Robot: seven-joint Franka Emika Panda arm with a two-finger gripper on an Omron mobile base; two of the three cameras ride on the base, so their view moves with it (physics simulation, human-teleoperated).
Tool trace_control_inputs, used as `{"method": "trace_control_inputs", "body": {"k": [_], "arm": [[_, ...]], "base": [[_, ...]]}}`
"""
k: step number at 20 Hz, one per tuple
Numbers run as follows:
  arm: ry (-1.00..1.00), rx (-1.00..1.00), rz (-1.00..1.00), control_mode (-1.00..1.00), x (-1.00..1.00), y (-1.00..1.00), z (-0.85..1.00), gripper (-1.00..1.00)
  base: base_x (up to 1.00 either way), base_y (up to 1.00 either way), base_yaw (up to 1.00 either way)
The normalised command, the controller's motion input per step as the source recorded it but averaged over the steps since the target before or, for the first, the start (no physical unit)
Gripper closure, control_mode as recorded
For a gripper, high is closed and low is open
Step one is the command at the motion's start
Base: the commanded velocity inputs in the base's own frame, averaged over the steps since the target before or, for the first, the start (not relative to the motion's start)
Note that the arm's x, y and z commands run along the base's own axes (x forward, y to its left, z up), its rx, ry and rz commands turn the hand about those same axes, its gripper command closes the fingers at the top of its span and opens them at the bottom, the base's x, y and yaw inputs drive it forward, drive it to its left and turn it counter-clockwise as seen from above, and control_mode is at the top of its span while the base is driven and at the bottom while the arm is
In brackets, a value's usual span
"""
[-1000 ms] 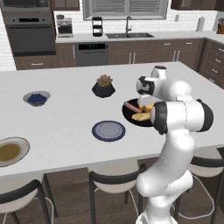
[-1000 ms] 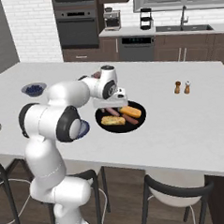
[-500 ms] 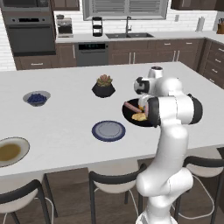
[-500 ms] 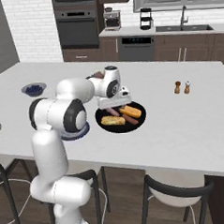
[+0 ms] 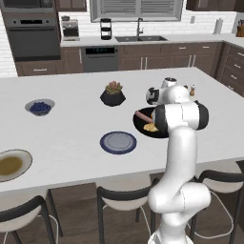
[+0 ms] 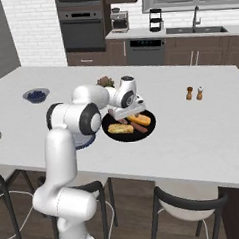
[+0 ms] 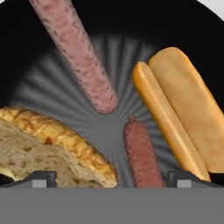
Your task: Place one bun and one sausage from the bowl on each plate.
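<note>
White arm folded low over the wide black bowl (image 6: 112, 134); hand (image 7: 112, 181) spread wide, pointing down at a reddish-brown sausage (image 7: 142, 153).

Even bright light, lo-res blur.

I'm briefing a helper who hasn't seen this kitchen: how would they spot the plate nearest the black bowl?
On the white island counter, find the wide black bowl of buns and sausages under the robot's open gripper. The plate lies flat just beside it, toward the stools. It is blue-grey, unlike the tan plate at the near left edge.
</note>
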Motion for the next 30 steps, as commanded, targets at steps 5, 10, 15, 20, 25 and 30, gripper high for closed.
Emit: {"method": "trace_control_inputs", "body": {"k": [5, 10, 15, 20, 25, 30], "arm": [[0.00, 0.00, 0.12, -1.00, 0.48, -0.11, -0.24, -1.00], [0.00, 0.00, 0.05, -1.00, 0.42, 0.00, -0.24, -1.00], [0.02, 0.00, 0.03, -1.00, 0.27, 0.00, -0.32, -1.00], [0.05, 0.00, 0.01, -1.00, 0.17, 0.00, -0.27, -1.00], [0.07, 0.00, 0.00, -1.00, 0.02, 0.00, -0.16, -1.00], [0.09, 0.00, 0.00, -1.00, 0.00, 0.00, -0.07, 1.00]], "base": [[0.00, 0.00, 0.00], [0.00, 0.00, 0.00], [0.00, 0.00, 0.00], [0.00, 0.00, 0.00], [0.00, 0.00, 0.00], [0.00, 0.00, 0.00]]}}
